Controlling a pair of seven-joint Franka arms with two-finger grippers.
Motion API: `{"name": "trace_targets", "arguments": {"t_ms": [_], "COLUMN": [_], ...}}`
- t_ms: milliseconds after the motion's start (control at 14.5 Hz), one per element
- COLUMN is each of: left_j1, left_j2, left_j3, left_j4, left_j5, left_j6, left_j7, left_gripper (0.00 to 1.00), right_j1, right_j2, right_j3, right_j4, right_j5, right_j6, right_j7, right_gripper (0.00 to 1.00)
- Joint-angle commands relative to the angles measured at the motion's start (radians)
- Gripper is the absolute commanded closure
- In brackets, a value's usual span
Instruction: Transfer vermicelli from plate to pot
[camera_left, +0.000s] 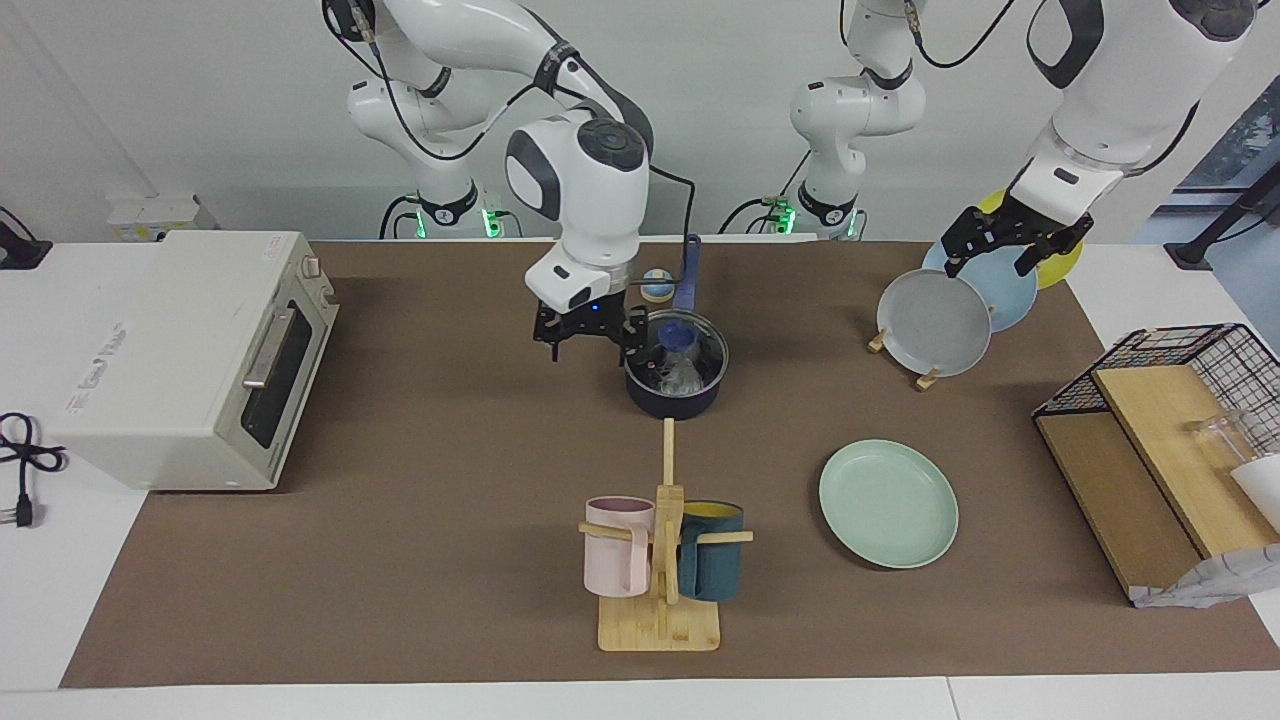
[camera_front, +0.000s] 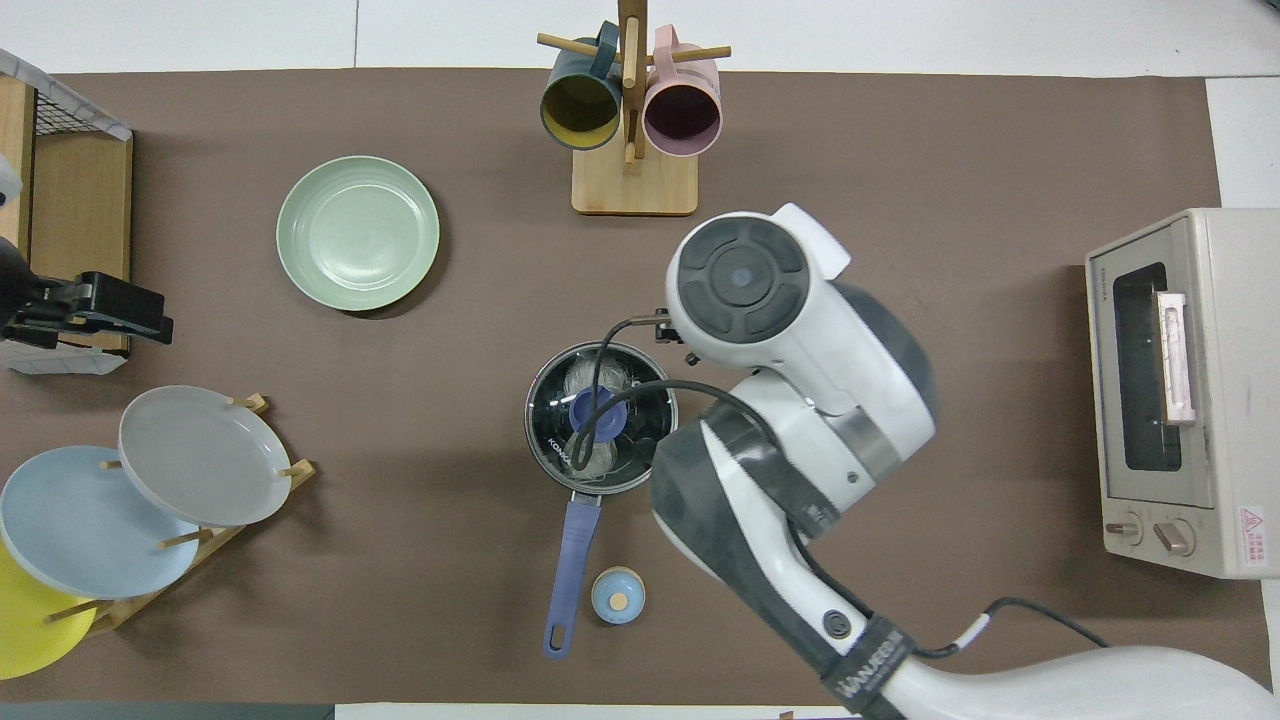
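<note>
I have the pot (camera_left: 676, 375) mid-counter (camera_left: 430, 520), its glass lid on and its blue handle pointing at 12 o'clock in the facing view, toward the robots. Through the lid I see the pale noodles (camera_left: 680, 376) lying inside the pot. The green plate (camera_left: 888, 503) sits bare at about 4 o'clock from the pot, farther from the robots and toward the left arm's end, well apart from it. The right hand (camera_left: 586, 335) hangs just beside the pot at its 9 o'clock, fingers spread wide and holding nothing. The left hand (camera_left: 1005, 243) waits over the plate rack (camera_left: 926, 378) at the left arm's end; its fingers are spread wide. A mug stand (camera_left: 660, 620) with a pink mug (camera_left: 618, 547) and a teal mug (camera_left: 712, 565) stands at 6 o'clock from the pot. A toaster oven (camera_left: 190, 360) sits at the right arm's end.
</note>
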Motion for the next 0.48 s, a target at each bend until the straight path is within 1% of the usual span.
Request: {"name": "trace_targets", "arguments": {"t_ms": [0,69,206,275,413], "left_j1": [-0.005,-0.005,-0.005,-0.005,-0.005], "left_j2": [-0.010,-0.010,-0.010,-0.012,-0.010], "left_j3": [-0.006,-0.006,-0.006,-0.005,-0.005], "left_j4": [-0.004,-0.004,-0.004,-0.004,-0.004], "left_j5": [0.027,0.027,0.027,0.027,0.027], "left_j6": [-0.009,-0.009,-0.009,-0.014,-0.015], "left_j7": [-0.001,-0.001,-0.004,-0.007,-0.008], "left_gripper": [0.00,0.00,0.00,0.00,0.00], "right_j1": [-0.079,-0.116,-0.137,-0.132,-0.130], "right_j2": [-0.081,-0.112,-0.165,-0.185,-0.227], "right_j3": [0.002,-0.022,-0.117,-0.155,-0.191], "right_j4": [-0.009,-0.009,-0.009,-0.009,0.003], "right_j5": [0.068,0.130,0.204,0.211,0.213], "right_j6": [-0.082,-0.101,-0.154,-0.176,-0.240], "right_j7": [-0.131,-0.192,-0.303,-0.344,-0.389], "right_gripper": [0.00,0.00,0.00,0.00,0.00]}}
